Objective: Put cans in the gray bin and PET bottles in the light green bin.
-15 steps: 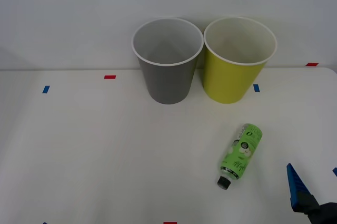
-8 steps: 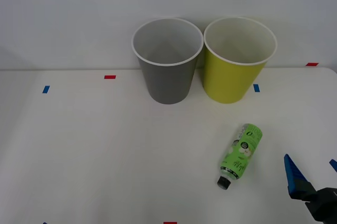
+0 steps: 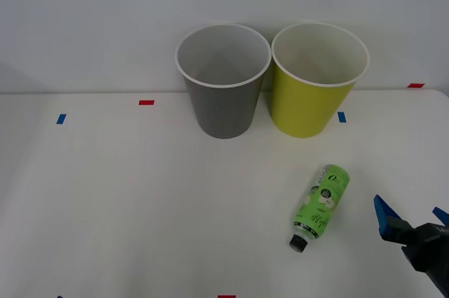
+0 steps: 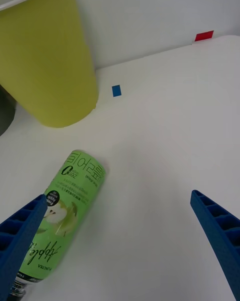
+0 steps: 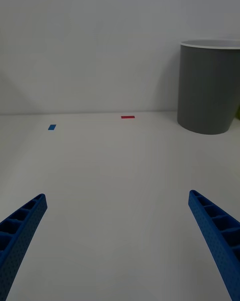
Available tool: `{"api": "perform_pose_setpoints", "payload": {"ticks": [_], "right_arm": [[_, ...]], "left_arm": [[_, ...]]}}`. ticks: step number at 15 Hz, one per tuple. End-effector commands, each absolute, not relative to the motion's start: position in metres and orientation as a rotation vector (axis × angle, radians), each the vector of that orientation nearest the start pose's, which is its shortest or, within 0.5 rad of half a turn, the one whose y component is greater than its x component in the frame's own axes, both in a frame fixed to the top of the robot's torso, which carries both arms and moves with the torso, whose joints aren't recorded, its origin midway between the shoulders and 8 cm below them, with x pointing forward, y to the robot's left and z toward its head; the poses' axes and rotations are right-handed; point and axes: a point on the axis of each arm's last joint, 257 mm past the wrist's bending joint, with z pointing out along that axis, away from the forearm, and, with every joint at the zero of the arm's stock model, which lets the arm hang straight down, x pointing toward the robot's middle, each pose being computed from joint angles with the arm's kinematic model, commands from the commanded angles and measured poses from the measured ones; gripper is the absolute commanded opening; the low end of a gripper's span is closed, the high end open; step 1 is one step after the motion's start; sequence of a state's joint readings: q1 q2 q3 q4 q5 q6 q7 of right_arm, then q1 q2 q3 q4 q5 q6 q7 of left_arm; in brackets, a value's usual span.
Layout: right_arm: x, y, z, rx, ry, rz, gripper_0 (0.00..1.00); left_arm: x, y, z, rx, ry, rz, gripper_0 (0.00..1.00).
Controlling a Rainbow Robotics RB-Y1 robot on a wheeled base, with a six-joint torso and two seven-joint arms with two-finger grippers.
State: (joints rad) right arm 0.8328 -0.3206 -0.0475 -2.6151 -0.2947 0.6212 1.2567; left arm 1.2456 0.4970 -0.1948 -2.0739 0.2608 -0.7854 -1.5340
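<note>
Both grippers are being held with their blue ribbed fingers spread wide and nothing between them. In the front view the right gripper (image 3: pixel 410 217) is being shown low at the right edge of the white table (image 3: pixel 126 200), just beside the PET bottle (image 3: pixel 320 203) and apart from it. The bottle is lying on its side on the table, its black cap (image 3: pixel 297 243) pointing toward the robot and its base angled toward the bins. In the right wrist view the bottle (image 4: pixel 67 208) is seen near one finger (image 4: pixel 20 241), with part of it being hidden behind that finger; whether they are touching cannot be told. The light green bin (image 3: pixel 317 79) is standing upright at the back of the table, farther from the robot than the bottle, and the gray bin (image 3: pixel 224 80) is standing upright just beside it on its left, with their rims touching. The left gripper (image 5: pixel 117 246) is being held over bare table, with the gray bin (image 5: pixel 209 86) well ahead of it. Small red and blue tape marks are scattered on the table.
</note>
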Motion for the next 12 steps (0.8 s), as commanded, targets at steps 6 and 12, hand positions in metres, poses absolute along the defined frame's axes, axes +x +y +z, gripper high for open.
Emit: {"api": "perform_pose_setpoints", "payload": {"ticks": [6, 12], "right_arm": [[0.331, -0.287, -0.217, 0.436, 2.147, 0.134, 1.0], [0.365, -0.25, -0.214, 0.545, 2.198, 0.34, 1.0]], "left_arm": [[0.166, 0.298, -0.222, 0.001, 1.577, -0.024, 0.98], [0.166, 0.298, -0.222, 0.001, 1.577, -0.024, 0.97]]}}
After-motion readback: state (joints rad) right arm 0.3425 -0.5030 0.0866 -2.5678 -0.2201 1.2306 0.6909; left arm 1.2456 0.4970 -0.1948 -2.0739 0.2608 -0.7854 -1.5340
